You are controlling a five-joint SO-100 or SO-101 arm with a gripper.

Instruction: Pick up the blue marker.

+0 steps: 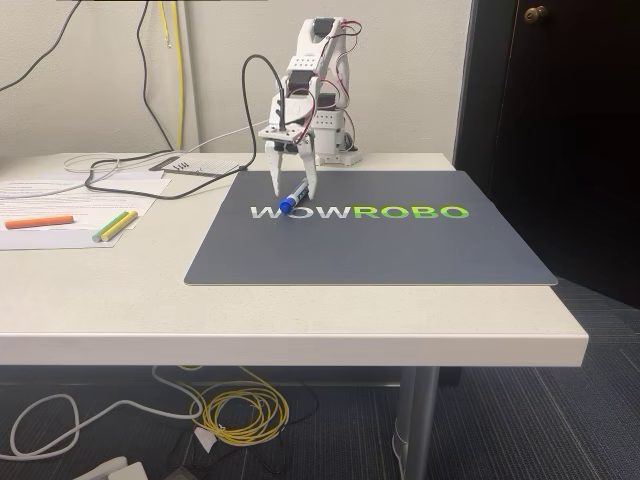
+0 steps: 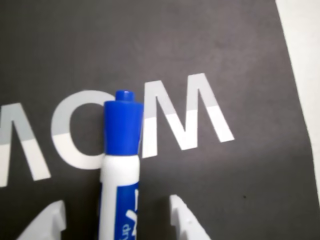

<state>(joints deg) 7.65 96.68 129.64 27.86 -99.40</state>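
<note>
The blue marker (image 1: 292, 199) lies on the dark grey mat (image 1: 400, 250), over the white "WOW" lettering, with its blue cap pointing toward the camera in the fixed view. My gripper (image 1: 293, 192) hangs at a tilt over it, one white finger on each side of the barrel. In the wrist view the marker (image 2: 120, 165) runs up the middle with its cap (image 2: 121, 127) at the top. The gripper (image 2: 115, 205) is open, and dark mat shows between each fingertip (image 2: 177, 212) and the white barrel.
On papers (image 1: 70, 205) at the left of the table lie an orange highlighter (image 1: 38, 221) and yellow-green highlighters (image 1: 115, 226). Cables (image 1: 130, 175) trail across the back left. The mat's right edge and white tabletop (image 2: 305, 75) show in the wrist view.
</note>
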